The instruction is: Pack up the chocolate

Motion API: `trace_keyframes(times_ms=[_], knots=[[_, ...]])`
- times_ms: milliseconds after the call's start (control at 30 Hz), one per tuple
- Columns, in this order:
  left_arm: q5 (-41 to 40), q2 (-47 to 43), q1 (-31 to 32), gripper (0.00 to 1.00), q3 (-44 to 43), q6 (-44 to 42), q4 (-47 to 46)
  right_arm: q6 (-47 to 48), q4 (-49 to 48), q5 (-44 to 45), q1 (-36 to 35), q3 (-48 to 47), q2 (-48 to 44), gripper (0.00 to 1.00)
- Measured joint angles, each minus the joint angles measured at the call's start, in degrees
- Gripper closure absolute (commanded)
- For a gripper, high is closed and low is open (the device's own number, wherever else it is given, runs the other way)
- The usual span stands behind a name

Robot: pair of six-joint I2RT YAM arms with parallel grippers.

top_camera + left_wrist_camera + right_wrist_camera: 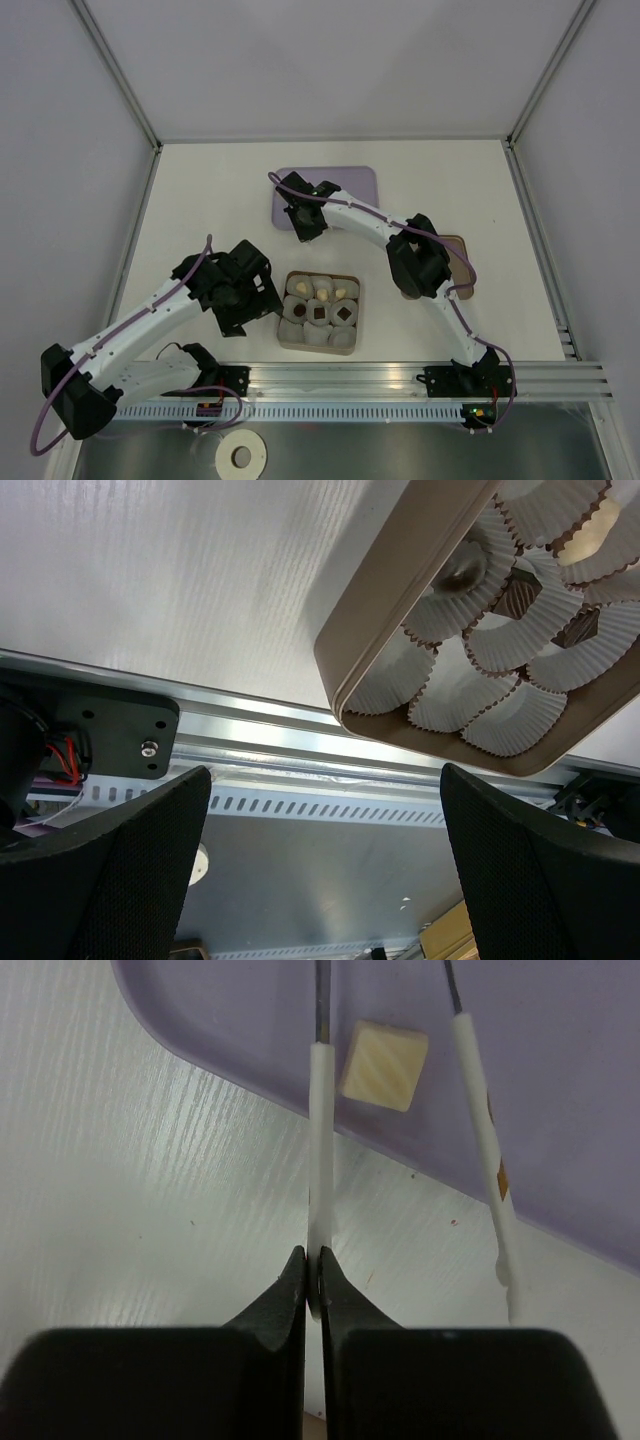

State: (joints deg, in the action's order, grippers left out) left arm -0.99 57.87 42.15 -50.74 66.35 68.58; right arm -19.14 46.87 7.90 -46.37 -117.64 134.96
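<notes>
A pale cream chocolate (383, 1064) lies on the purple tray (560, 1080) between the thin metal tips of white tongs. My right gripper (313, 1280) is shut on the tongs' left arm (320, 1140); the other arm (480, 1130) stands free to the right. In the top view the right gripper (305, 225) hangs at the tray's near left corner. The brown box (283, 340) of white paper cups holds cream pieces (323, 293) and dark ones (344, 313). My left gripper (325, 870) is open and empty, just left of the box (370, 620).
A flat brown lid (455, 262) lies right of the box, partly under the right arm. A metal rail (400, 378) runs along the table's near edge. A white roll (241, 456) sits below the rail.
</notes>
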Motion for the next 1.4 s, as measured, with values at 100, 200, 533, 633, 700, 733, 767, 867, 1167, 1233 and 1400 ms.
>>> trace_keyframes(times_ms=[100,200,533,633,700,733,767,867,1167,1233,1400], knots=[[0.2,-0.11,0.0,0.0,0.24,0.0,-0.57,-0.15,0.02,0.94,0.0,-0.07,-0.22,0.99],[0.9,-1.05,0.0,0.0,0.39,0.02,-1.03,-0.44,0.81,2.23,0.07,-0.11,-1.66,1.0],[1.55,-3.43,0.0,0.0,-1.01,0.9,1.31,-16.02,4.63,12.26,7.04,9.27,-31.3,1.0],[1.25,-1.77,0.0,0.0,-4.11,0.87,3.32,-23.78,7.74,16.7,14.45,10.78,-37.35,0.99],[0.76,-0.55,0.0,0.0,-6.23,0.83,4.15,-27.78,9.07,18.58,20.7,12.02,-38.07,0.96],[0.44,-0.02,0.0,0.0,-7.04,0.81,4.59,-29.05,9.16,19.28,23.58,12.79,-37.05,0.96],[0.17,0.37,-0.02,0.0,-7.52,0.81,4.83,-29.99,9.33,19.61,25.83,13.05,-35.21,0.97],[-0.39,1.53,0.0,0.0,-8.24,0.79,5.53,-31.12,8.92,20.11,29.49,11.45,-25.92,0.97],[-3.52,2.43,0.0,0.0,-9.44,0.81,6.75,-35.12,10.49,18.78,31.28,-7.43,2.69,0.7],[-4.52,2.43,0.0,0.0,-9.99,0.81,6.73,-35.95,10.36,17.29,31.28,-7.21,2.62,0.54],[-6.1,2.56,-0.02,0.0,-10.47,0.79,6.71,-30.51,2.32,12.87,31.28,1.64,-3.56,0.25]])
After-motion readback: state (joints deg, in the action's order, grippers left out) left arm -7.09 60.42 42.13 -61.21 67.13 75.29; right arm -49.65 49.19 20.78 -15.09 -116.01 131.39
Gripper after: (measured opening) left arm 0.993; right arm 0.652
